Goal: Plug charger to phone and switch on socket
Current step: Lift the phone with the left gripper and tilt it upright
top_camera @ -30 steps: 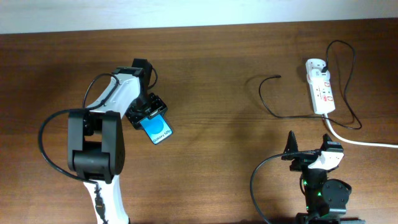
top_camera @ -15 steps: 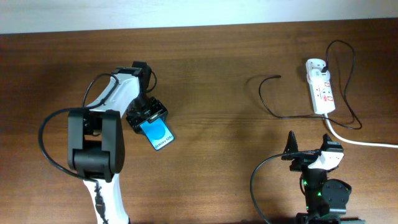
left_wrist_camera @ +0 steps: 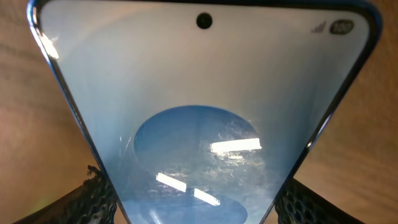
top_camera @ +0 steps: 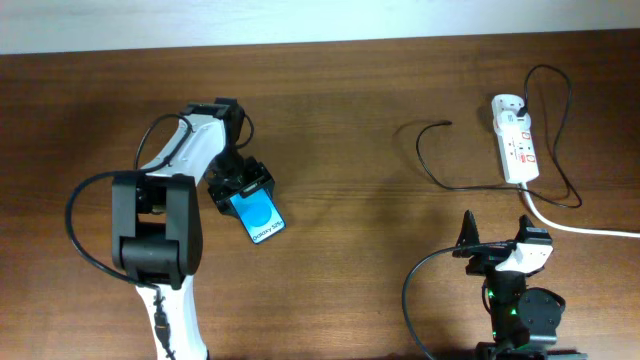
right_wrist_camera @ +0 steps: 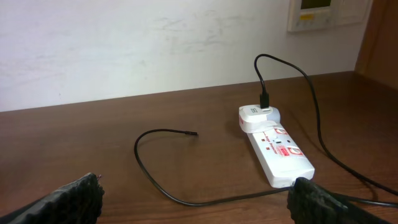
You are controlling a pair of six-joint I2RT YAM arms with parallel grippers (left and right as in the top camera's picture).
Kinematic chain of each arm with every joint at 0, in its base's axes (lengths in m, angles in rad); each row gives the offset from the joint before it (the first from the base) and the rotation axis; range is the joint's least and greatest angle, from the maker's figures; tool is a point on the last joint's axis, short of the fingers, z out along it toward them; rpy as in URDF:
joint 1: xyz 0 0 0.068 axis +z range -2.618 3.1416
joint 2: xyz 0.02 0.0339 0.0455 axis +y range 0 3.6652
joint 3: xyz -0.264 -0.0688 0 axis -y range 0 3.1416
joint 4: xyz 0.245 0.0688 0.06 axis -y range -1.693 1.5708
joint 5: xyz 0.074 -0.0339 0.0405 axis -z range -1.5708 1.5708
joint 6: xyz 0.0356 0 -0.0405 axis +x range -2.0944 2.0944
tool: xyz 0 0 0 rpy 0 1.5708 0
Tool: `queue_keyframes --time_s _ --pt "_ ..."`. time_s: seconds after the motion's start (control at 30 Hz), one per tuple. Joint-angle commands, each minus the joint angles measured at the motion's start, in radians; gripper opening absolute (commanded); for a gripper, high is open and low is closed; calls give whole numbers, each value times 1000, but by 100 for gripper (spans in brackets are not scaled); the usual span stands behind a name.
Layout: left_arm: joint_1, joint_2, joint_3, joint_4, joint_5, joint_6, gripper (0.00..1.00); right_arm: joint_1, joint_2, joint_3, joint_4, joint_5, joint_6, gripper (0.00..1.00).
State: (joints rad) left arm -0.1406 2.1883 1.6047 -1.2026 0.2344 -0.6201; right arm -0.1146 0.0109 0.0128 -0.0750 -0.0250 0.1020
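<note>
My left gripper (top_camera: 240, 188) is shut on the phone (top_camera: 259, 216), whose blue screen sticks out to the lower right in the overhead view. The phone fills the left wrist view (left_wrist_camera: 199, 106), held between both fingers. The charger, a thin black cable (top_camera: 425, 165), lies in a loop on the table with its connector tip (top_camera: 447, 124) free; it also shows in the right wrist view (right_wrist_camera: 158, 180), tip (right_wrist_camera: 193, 133). The white socket strip (top_camera: 516, 140) lies at the far right, also seen from the right wrist (right_wrist_camera: 277, 149). My right gripper (top_camera: 495, 248) is open and empty near the front edge.
A white adapter (right_wrist_camera: 258, 116) is plugged into the strip's far end. The strip's thick white cord (top_camera: 580, 228) runs off to the right. A white wall (right_wrist_camera: 155, 43) stands behind the table.
My left gripper has carried the phone a little down and to the right. The right arm, cable and strip have not moved.
</note>
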Motion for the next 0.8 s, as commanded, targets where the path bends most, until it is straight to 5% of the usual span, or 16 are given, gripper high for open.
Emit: queue_keyframes --time_s 0.0,0.37,0.77 --pt "4 4 81 -63 65 73 62 -4 -6 -7 -2 -5 3 99" --pt "4 3 199 -278 210 233 58 -4 -6 -7 -2 -5 3 99" --pt "4 3 275 -356 241 256 58 -4 -6 -7 -2 -5 3 99"
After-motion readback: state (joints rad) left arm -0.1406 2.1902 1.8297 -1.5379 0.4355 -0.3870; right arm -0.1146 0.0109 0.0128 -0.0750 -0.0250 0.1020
